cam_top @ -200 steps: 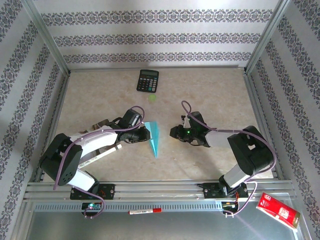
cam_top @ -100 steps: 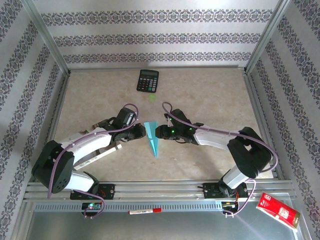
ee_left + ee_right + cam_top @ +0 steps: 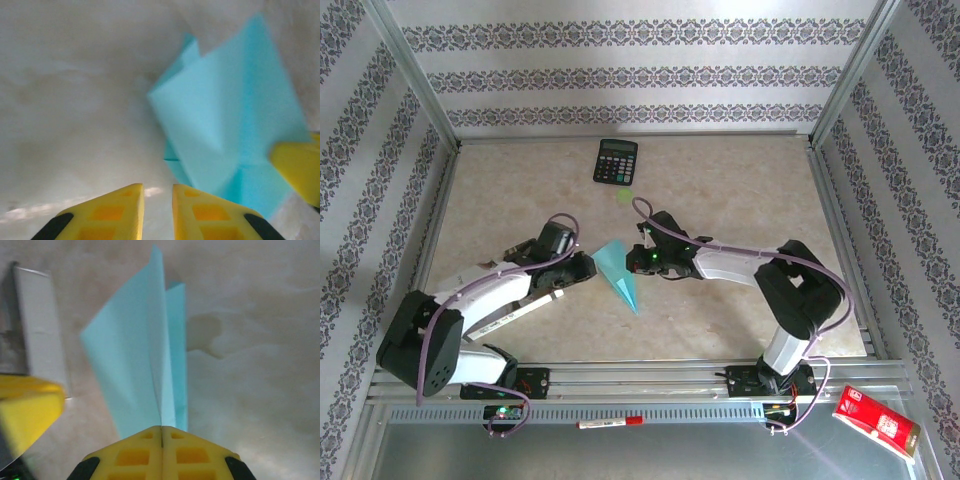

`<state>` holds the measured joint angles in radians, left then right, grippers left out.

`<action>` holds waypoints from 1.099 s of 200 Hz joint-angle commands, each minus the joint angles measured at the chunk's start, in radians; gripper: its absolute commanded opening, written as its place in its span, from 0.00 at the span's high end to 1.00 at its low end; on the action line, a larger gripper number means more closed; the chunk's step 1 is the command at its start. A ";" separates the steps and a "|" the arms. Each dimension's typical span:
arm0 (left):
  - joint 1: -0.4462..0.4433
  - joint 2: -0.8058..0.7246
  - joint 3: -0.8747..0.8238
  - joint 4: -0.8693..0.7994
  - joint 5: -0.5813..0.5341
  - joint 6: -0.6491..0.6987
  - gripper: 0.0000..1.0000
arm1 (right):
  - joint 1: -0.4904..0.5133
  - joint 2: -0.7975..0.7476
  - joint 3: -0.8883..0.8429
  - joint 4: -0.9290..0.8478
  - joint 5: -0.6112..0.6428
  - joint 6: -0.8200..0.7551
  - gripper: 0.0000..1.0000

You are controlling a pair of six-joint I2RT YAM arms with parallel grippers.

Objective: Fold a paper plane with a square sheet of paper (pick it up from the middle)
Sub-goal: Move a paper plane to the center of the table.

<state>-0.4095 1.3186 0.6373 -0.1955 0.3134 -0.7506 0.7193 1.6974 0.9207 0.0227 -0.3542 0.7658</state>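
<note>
The paper plane is a light-cyan dart lying mid-table, its point toward the near edge and its left wing flared out. My right gripper is shut on the plane's wide right end. In the right wrist view the fingertips pinch the centre fold of the plane, which stands up on edge. My left gripper sits just left of the plane, narrowly open with bare table between its fingers. The plane lies ahead and to the right of them, next to a yellow right finger.
A black calculator lies at the back centre, with a small green scrap in front of it. A red packet and a marker lie off the table beyond the front rail. Metal frame posts bound the sides.
My right gripper has reached left across the table and shut on the plane. The left gripper has drawn back to the left. The plane's left wing has spread wider.
</note>
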 commanded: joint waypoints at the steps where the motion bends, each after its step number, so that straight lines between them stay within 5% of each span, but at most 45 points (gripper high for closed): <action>1: 0.068 -0.062 -0.027 -0.009 -0.002 -0.022 0.77 | 0.024 -0.089 0.011 0.056 -0.082 0.064 1.00; 34: 0.138 -0.161 -0.039 -0.066 -0.026 -0.014 0.76 | 0.025 -0.137 -0.029 0.112 -0.106 0.141 1.00; 94: 0.134 -0.197 -0.033 -0.071 0.003 0.007 0.73 | -0.048 -0.026 -0.134 0.176 -0.084 0.113 1.00; 131: 0.069 -0.165 -0.043 -0.032 0.024 -0.008 0.72 | -0.096 0.025 -0.195 0.221 -0.083 0.087 0.97; 220: -0.112 -0.012 0.009 0.045 0.052 -0.036 0.70 | -0.160 -0.044 -0.278 0.198 -0.083 0.020 0.74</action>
<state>-0.4774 1.2675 0.6075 -0.2096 0.3389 -0.7647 0.5793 1.6939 0.6727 0.2325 -0.4500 0.8265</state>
